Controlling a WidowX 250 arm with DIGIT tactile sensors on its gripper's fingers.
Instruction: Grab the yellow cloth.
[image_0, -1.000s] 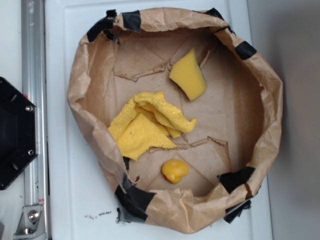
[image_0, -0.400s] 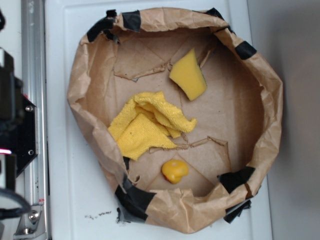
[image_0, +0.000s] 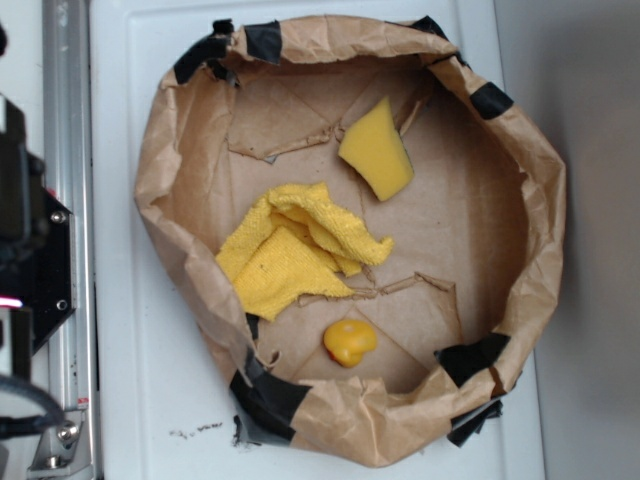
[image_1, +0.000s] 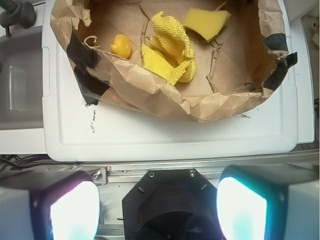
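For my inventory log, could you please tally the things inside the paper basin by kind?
Cloth: 1
Sponge: 1
Toy: 1
Total: 3

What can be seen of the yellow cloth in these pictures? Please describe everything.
The yellow cloth is a bright, fuzzy terry rag, crumpled into several overlapping folds with one flatter corner. It lies loose on the floor of the brown paper basket, near its middle, apart from the sponge and the small toy. Nothing grips or touches it.
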